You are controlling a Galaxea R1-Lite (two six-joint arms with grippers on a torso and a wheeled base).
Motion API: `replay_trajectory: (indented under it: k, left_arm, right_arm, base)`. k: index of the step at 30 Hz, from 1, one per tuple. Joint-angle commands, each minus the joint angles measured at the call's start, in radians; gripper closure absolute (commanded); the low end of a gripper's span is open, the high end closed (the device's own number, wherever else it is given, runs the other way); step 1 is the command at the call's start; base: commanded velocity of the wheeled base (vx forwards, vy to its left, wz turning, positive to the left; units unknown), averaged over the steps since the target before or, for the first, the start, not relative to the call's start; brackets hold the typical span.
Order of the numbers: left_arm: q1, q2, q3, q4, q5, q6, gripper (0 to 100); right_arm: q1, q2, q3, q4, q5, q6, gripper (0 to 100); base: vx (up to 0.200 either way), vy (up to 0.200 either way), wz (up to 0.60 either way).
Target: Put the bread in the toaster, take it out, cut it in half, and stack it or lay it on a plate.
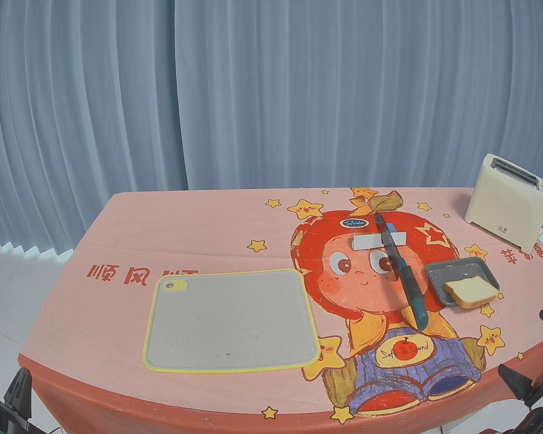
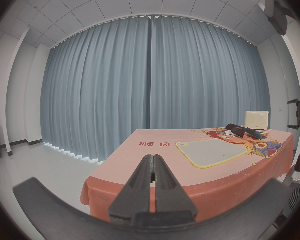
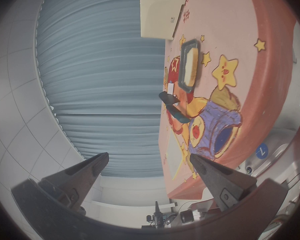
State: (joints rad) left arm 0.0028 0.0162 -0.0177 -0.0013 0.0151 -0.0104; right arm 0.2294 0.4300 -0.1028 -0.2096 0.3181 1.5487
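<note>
Bring the spread right hand (image 3: 148, 156) to the bread (image 1: 472, 290) on the tray (image 1: 458, 264) by the right edge of the tabletop (image 1: 211, 224); pinch gently, turn upright for the toaster (image 1: 507, 203) slot. Leave the left hand (image 2: 152, 157), pressed together, aside.

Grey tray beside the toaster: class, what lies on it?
One slice of bread lies on the grey tray, at its near right corner. The tray floor beneath the slice is covered.
</note>
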Motion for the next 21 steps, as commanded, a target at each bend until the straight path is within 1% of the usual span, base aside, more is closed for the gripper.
replay_trajectory:
  k: [1,2,3,4,6,14,16,18,20,21]
  left_arm:
    - [0.000,-0.016,0.018,-0.002,0.000,0.000,100]
    - [0.000,-0.016,0.018,0.000,0.000,0.000,100]
    - [0.000,-0.016,0.018,0.000,0.000,0.000,100]
    - [0.000,-0.016,0.018,0.000,0.000,0.000,100]
    - [0.000,-0.016,0.018,0.000,0.000,0.000,100]
    - [0.000,-0.016,0.018,0.000,0.000,0.000,100]
    - [0.000,-0.016,0.018,-0.002,0.000,0.000,100]
    - [0.000,-0.016,0.018,0.000,0.000,0.000,100]
    - [0.000,-0.016,0.018,0.000,0.000,0.000,100]
    - [0.000,-0.016,0.018,-0.002,0.000,0.000,100]
  right_arm:
    - [0.028,0.165,0.012,-0.109,0.006,0.044,0]
    - [0.028,0.165,0.012,-0.109,0.006,0.044,0]
    - [0.022,0.256,0.014,-0.142,0.004,0.036,0]
    - [0.013,0.297,0.014,-0.157,0.003,0.028,0]
    - [-0.022,0.360,0.012,-0.206,0.004,0.011,0]
    - [-0.117,0.635,0.012,-0.447,0.010,0.008,0]
    - [-0.117,0.662,0.014,-0.468,0.010,0.007,0]
    - [-0.122,0.708,0.012,-0.478,0.021,-0.006,0]
    - [-0.136,0.750,0.008,-0.479,0.030,-0.033,0]
    - [-0.156,0.777,0.002,-0.479,0.036,-0.053,0]
  base:
    - [0.000,0.000,0.00]
    - [0.000,0.000,0.00]
    - [0.000,0.000,0.00]
    - [0.000,0.000,0.00]
    - [0.000,0.000,0.00]
    - [0.000,0.000,0.00]
    - [0.000,0.000,0.00]
    - [0.000,0.000,0.00]
    - [0.000,0.000,0.00]
    - [0.000,0.000,0.00]
